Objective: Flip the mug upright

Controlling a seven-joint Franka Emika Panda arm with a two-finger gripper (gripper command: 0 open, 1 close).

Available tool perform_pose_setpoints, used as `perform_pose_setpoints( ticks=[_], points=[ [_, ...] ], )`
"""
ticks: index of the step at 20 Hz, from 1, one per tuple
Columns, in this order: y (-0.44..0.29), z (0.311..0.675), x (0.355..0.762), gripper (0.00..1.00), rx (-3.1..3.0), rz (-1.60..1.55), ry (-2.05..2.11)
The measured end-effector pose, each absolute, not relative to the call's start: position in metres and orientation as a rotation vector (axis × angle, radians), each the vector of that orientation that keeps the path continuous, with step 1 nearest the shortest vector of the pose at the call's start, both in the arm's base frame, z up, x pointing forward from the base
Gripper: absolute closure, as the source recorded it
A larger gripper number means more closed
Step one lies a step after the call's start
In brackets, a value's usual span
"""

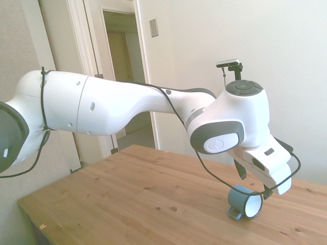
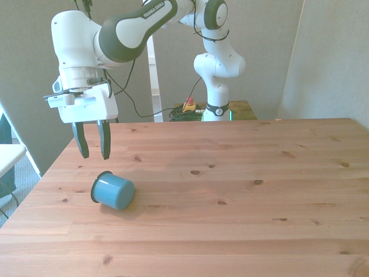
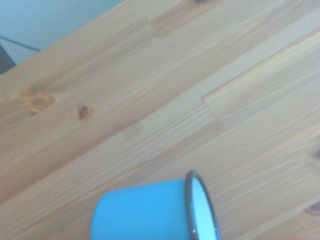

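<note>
The mug (image 2: 112, 191) lies on its side on the wooden table (image 2: 242, 190), not upright; in the front view it rests just below the pincer (image 2: 93, 154) and slightly toward the front view's right of it, with a clear gap of bare wood between the fingertips and the mug body; its flat blue base faces the camera and its dark rim points toward the front view's left. The pincer is open, with the two dark fingers (image 2: 82, 143) hanging downward and parted as wide as they go; nothing is held between them; neither finger touches the mug. In the side view the mug (image 1: 246, 201) shows its white interior and dark rim, with the blue loop handle low against the table on the side nearer the camera; the pincer (image 1: 258, 178) sits directly above it, largely masked by the white hand housing, so finger spacing cannot be read from that view. In the wrist view the mug (image 3: 145, 212) appears close by, its blue wall and the edge of its rim visible against the table (image 3: 150, 90) planks.
</note>
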State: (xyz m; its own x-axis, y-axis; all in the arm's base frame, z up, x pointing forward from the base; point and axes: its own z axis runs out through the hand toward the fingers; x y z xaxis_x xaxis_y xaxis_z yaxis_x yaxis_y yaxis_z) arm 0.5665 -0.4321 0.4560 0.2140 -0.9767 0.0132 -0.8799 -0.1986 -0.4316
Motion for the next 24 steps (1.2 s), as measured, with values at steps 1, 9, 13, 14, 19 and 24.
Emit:
perform_pose_setpoints(
  ticks=[1,9,13,14,19,24],
  points=[
    [-0.434,0.451,0.570,0.00,-2.159,-0.393,1.728],
    [-0.437,0.423,0.598,0.00,-2.126,-0.277,1.616],
    [-0.434,0.410,0.610,0.00,-2.105,-0.218,1.571],
    [-0.434,0.405,0.612,0.00,-2.102,-0.200,1.562],
    [-0.433,0.389,0.619,0.00,-2.072,-0.111,1.503],
    [-0.441,0.386,0.618,0.00,-2.047,-0.067,1.431]
  ],
)
